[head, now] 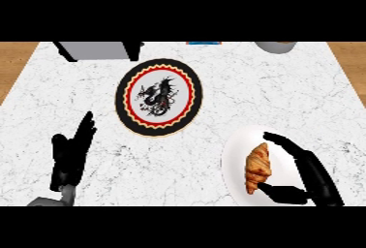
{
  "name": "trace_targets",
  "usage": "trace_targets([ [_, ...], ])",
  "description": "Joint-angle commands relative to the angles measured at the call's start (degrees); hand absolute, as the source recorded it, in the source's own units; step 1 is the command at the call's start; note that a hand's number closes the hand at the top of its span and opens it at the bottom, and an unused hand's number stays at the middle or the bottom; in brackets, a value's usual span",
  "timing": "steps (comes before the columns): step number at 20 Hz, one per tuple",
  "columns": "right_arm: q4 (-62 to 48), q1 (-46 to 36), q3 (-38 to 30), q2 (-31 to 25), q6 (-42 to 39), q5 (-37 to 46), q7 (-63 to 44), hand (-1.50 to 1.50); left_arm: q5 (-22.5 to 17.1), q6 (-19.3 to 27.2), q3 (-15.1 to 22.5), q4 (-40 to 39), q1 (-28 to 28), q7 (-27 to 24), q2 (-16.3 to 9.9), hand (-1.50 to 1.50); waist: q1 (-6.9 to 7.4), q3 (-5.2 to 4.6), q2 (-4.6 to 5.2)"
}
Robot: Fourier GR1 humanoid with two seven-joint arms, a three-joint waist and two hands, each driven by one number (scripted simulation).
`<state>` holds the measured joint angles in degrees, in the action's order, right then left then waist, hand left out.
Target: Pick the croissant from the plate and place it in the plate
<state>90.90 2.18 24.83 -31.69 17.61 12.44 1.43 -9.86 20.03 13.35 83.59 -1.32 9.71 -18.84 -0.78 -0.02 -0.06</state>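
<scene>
The right hand (309, 178) sits low at the right edge, fingers arched over the croissant (258, 167) and thumb below its lower tip, open around it without closing. The croissant lies on the white plate (236, 154), long axis running near to far, its far tip leaning slightly right. The left hand (71, 152) rests open at lower left, fingers straight. Farther up the marble counter (286, 92) lies a dragon-patterned plate (159, 97) with a black scalloped rim; no writing is legible.
</scene>
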Motion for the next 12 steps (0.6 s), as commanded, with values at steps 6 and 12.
trace_targets([
  [6,6.4,-10.2,7.0,-7.2,-12.3,16.6,-26.6,-1.50,0.7,-1.1,0.0,-2.1,-2.8,0.1,1.2,0.00,1.25,-0.18,0.07],
  [12,5.7,-17.7,8.2,-6.7,-30.8,11.1,-39.0,-1.50,2.3,-0.2,1.0,-0.2,-2.4,1.6,1.9,0.00,1.94,-0.07,0.15],
])
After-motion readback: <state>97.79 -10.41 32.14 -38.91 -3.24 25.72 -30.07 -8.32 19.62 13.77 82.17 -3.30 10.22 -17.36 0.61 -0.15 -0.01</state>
